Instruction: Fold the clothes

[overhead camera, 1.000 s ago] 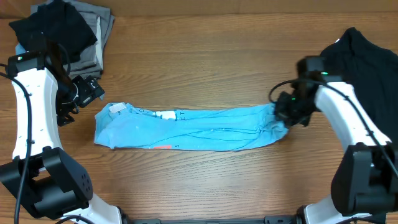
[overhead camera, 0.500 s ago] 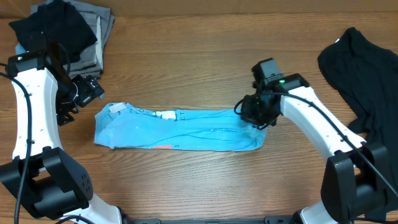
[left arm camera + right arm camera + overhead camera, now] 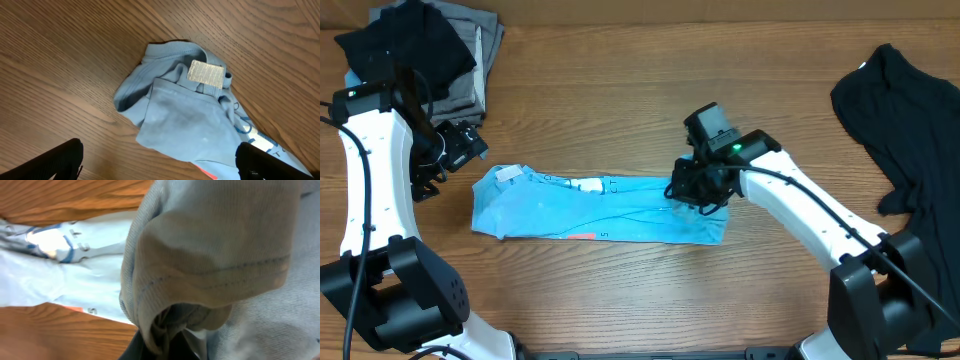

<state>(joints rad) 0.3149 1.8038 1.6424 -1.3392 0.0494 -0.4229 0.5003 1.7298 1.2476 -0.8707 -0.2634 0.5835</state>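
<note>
1. T-shirt [image 3: 590,208]: light blue, laid as a long narrow band across the desk [image 3: 620,80], collar end leftward.
2. Handling, judged: light, limp cotton, not slippery; best taken at a bunched edge or hem corner.
3. Right pincer [image 3: 694,190]: clamped tight on the bunched hem end.
4. Left pincer [image 3: 468,150]: spread wide, empty, near the collar.
5. Versus a second earlier: hem end carried leftward over the band; left pincer unmoved.

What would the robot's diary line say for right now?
step: folding T-shirt | right gripper: shut on T-shirt's end | left gripper: open, empty, beside T-shirt | fold: not finished
</note>
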